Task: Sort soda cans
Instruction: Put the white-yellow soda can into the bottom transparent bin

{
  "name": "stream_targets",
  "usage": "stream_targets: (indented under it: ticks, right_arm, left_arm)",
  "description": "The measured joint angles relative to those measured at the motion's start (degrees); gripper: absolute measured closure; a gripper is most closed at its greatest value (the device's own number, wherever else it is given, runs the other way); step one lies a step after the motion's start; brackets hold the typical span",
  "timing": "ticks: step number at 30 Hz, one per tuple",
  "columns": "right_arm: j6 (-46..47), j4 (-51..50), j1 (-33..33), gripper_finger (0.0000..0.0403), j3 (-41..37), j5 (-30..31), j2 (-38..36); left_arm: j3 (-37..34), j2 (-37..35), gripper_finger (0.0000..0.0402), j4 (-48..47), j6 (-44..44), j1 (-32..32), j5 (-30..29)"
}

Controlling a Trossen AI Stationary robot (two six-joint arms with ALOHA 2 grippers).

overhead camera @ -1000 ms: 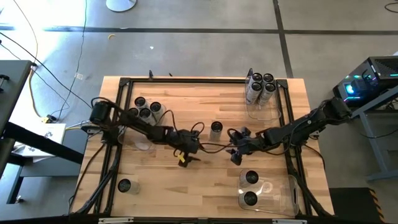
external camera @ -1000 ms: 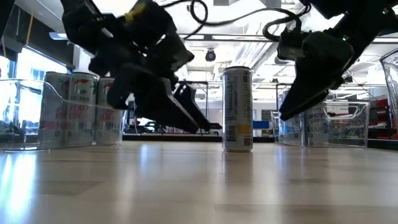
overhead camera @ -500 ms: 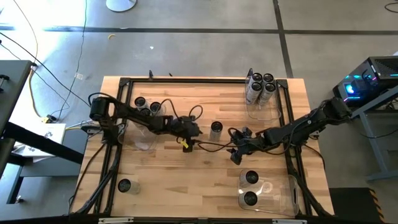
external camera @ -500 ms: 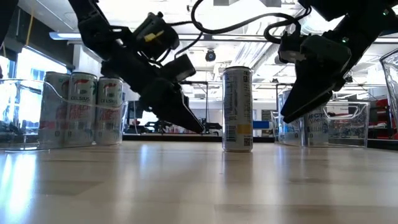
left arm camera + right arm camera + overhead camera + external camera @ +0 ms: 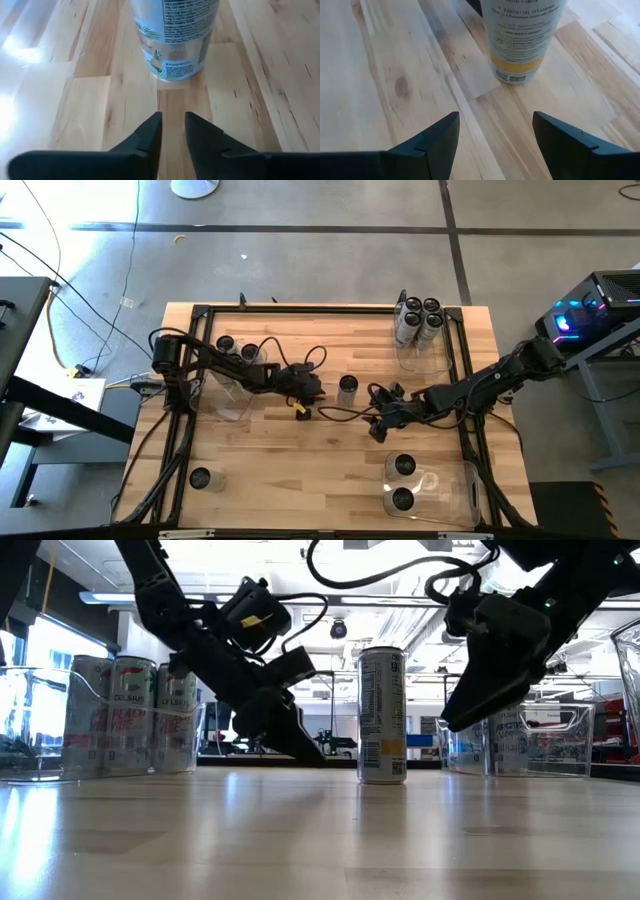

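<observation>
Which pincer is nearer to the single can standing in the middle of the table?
The left pincer is nearer, just beside the middle can on its left side. The right pincer is lower right of the can, slightly farther away.

Bright ceiling light is glaring off my table [image 5: 300, 840] in the low view; my arms are showing as dark silhouettes against it.

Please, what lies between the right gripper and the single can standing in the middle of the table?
Only bare wood. In the right wrist view, nothing lies on the table between the right gripper and the middle can; the high view agrees.
</observation>
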Motion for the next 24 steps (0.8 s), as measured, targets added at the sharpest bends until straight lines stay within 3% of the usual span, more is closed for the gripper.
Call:
stream_targets:
  ticks: [6,18,24]
  right_arm:
    - [-4.04,2.42,1.40,0.0192,-0.02,2.12,1.95]
    - [-9.09,14.05,1.62,0.0386,-0.04,-0.51,9.05]
    - [-10.60,17.60,0.67,0.0392,-0.04,-1.35,10.42]
  left_arm:
    - [0.00,0.00,0.0387,0.27,-0.60,1.35,-1.38]
    - [0.02,-0.02,0.0401,3.96,-1.06,3.24,-1.48]
    - [0.02,-0.02,0.0401,7.78,-0.92,3.92,-3.54]
